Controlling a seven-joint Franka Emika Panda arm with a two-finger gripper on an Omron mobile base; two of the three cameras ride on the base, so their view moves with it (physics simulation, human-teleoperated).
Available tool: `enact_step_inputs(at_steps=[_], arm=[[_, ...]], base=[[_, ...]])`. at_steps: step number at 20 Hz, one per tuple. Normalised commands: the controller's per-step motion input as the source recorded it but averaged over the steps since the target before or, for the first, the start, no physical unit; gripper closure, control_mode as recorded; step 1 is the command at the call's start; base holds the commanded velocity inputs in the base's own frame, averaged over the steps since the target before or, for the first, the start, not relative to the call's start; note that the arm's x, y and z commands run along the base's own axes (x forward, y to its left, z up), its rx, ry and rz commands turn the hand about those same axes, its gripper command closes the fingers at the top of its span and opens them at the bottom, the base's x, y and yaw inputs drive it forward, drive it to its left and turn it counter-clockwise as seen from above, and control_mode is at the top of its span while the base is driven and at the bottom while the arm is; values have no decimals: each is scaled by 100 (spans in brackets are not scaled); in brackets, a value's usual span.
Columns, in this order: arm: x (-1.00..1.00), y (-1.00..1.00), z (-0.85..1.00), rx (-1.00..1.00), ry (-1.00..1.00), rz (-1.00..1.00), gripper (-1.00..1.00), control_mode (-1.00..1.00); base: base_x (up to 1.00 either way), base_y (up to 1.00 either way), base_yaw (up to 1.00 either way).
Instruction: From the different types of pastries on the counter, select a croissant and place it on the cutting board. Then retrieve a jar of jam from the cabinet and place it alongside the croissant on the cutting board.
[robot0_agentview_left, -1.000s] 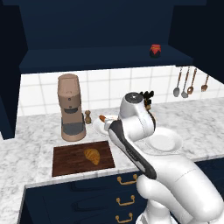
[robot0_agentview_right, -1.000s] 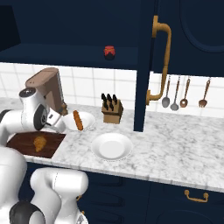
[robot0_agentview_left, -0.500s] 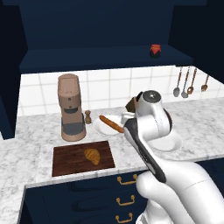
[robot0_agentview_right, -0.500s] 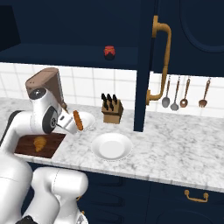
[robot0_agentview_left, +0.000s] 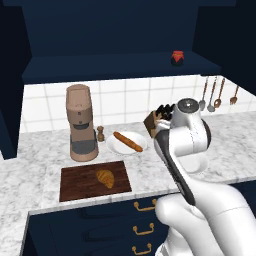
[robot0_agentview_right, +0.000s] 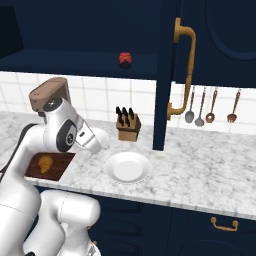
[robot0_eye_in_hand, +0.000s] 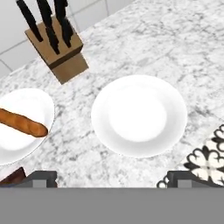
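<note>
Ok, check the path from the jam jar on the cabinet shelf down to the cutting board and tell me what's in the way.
Nothing visible blocks it. The jam jar stands alone on the open shelf. Below and to the left, the cutting board holds the croissant with bare space beside it. The coffee machine stands behind the board, worth clearing on the descent.

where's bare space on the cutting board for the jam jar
The cutting board is bare left of the croissant, toward the coffee machine side. Its right strip beside the croissant is narrower. Behind it, the baguette plate crowds the counter.
</note>
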Motion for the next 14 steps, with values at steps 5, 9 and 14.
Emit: enact_step_inputs(at_steps=[5,9,14], arm=[[-3,-40,27,0,-6,-15,-100,-100],[-2,-42,51,0,-11,-14,-100,-100],[0,-39,40,0,-9,-16,-100,-100]], base=[[0,0,0],[0,0,0],[0,0,0]])
